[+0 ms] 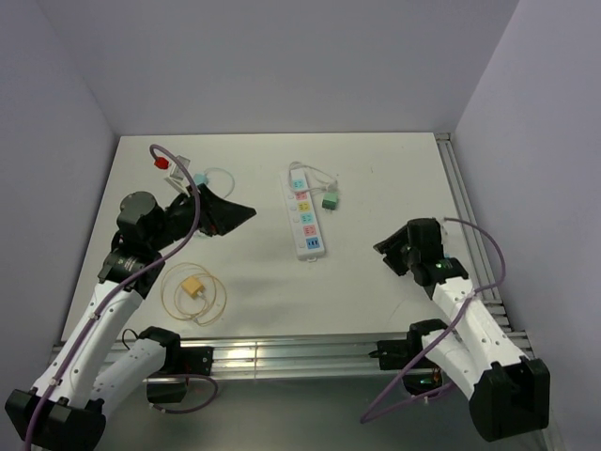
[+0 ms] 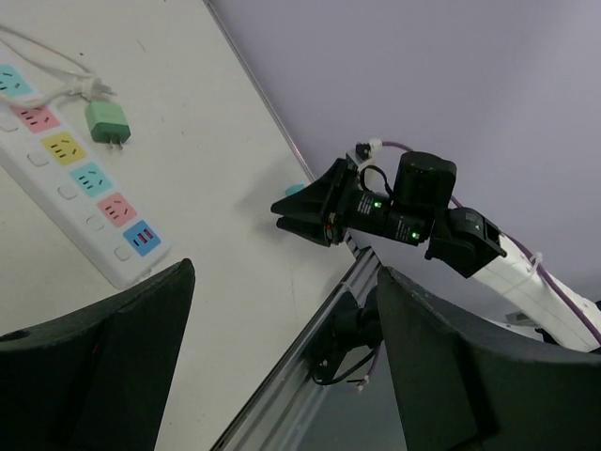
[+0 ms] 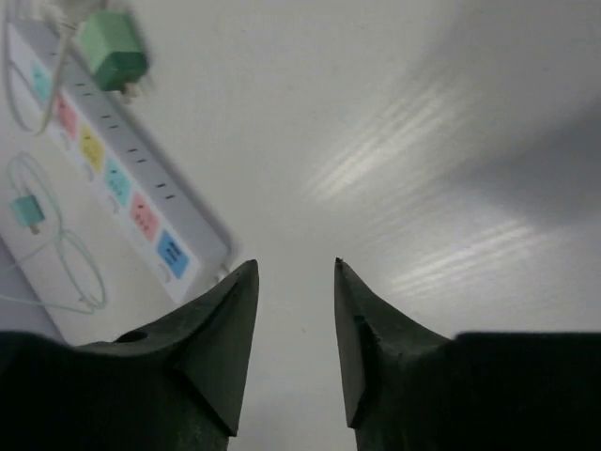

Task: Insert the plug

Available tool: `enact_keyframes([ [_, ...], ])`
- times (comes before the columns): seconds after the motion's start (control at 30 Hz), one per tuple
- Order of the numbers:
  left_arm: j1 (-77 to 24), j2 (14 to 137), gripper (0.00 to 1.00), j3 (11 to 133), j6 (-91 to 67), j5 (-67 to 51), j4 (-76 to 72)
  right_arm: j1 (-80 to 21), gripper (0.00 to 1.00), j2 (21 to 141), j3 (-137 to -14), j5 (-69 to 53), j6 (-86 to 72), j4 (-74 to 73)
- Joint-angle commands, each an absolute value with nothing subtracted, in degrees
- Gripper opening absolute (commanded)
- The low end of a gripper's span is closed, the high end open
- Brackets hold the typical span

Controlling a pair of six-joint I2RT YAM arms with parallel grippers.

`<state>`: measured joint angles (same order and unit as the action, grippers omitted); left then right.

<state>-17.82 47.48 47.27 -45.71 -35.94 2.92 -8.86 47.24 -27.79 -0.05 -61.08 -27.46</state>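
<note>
A white power strip [image 1: 305, 219] with coloured sockets lies in the middle of the table; it also shows in the left wrist view [image 2: 70, 178] and the right wrist view [image 3: 113, 178]. A green plug [image 1: 330, 200] lies just right of the strip, seen too in the left wrist view [image 2: 106, 123] and the right wrist view [image 3: 114, 52]. My left gripper [image 1: 239, 215] is open and empty, raised left of the strip. My right gripper [image 1: 385, 252] is open and empty, right of the strip's near end.
A yellow plug [image 1: 192, 287] with a coiled clear cord lies at the front left. A teal plug [image 1: 201, 178] with its cord lies at the back left. A metal rail [image 1: 310, 352] runs along the near edge.
</note>
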Motion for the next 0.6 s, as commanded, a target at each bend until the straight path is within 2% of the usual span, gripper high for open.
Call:
enact_keyframes([
  [0.0, -18.2, 47.5, 0.84, 47.9, -44.6, -34.7, 3.5, -9.1, 0.57, 54.6, -33.3, -5.5, -48.7, -15.5],
  [0.17, -18.3, 47.9, 0.84, 49.5, -44.2, -34.2, 5.3, -13.2, 0.73, 73.6, -50.2, -3.3, -42.1, -17.6],
  [0.3, -18.5, 46.9, 0.83, 49.0, -44.6, -33.5, 5.4, -16.9, 0.75, 89.4, -63.2, 1.4, -38.5, -21.5],
  [0.33, -18.6, 46.7, 0.84, 48.8, -44.6, -33.4, 5.5, -17.6, 0.79, 91.8, -65.5, 1.4, -37.7, -21.9],
  [0.37, -18.6, 46.5, 0.84, 48.7, -44.7, -33.4, 5.6, -18.7, 0.88, 94.2, -70.2, 1.0, -36.9, -22.9],
  [0.57, -18.9, 45.8, 0.83, 48.8, -44.4, -33.4, 6.6, -21.1, 0.87, 111.9, -87.8, 4.4, -34.0, -30.4],
])
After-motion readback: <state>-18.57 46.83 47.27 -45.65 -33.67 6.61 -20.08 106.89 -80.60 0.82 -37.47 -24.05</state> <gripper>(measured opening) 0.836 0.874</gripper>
